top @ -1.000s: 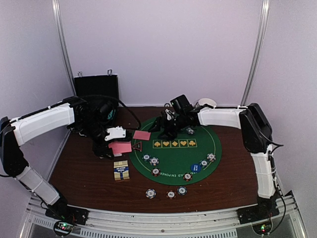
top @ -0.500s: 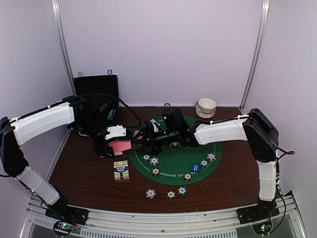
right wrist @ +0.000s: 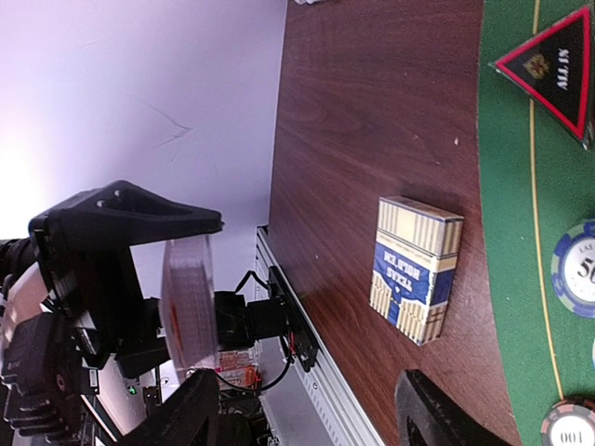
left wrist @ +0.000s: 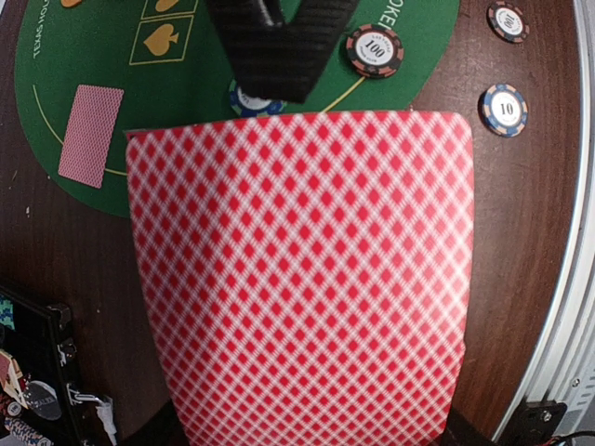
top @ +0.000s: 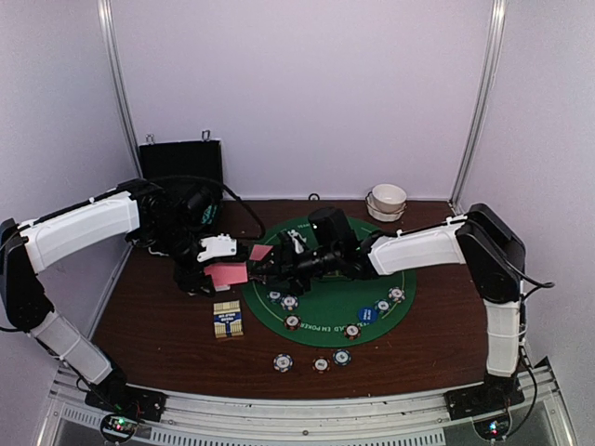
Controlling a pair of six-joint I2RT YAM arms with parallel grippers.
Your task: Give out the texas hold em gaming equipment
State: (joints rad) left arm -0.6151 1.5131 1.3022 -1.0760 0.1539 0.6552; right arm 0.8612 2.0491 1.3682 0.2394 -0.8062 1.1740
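Observation:
My left gripper (top: 219,277) is shut on a deck of pink-backed cards (top: 231,274), held above the table just left of the green mat (top: 327,290). The deck fills the left wrist view (left wrist: 297,279) and hides the fingers. My right gripper (top: 263,271) is open and empty, right beside the deck; one finger (left wrist: 279,46) shows past the deck's edge. In the right wrist view the deck (right wrist: 186,302) sits edge-on ahead of the open fingers (right wrist: 177,418). One card (top: 261,252) lies on the mat. Striped chips (top: 290,301) and a blue button (top: 366,314) lie on the mat. The red triangular button (right wrist: 553,74) lies at the mat's edge.
The blue-and-yellow card box (top: 228,320) lies on the wood left of the mat, also in the right wrist view (right wrist: 416,268). Three chips (top: 321,365) lie in front of the mat. A white bowl (top: 388,199) stands at the back right, a black case (top: 181,163) at the back left.
My right arm has swung left from the far side of the mat to the deck held by my left gripper, uncovering the white bowl. The left gripper has stayed in place.

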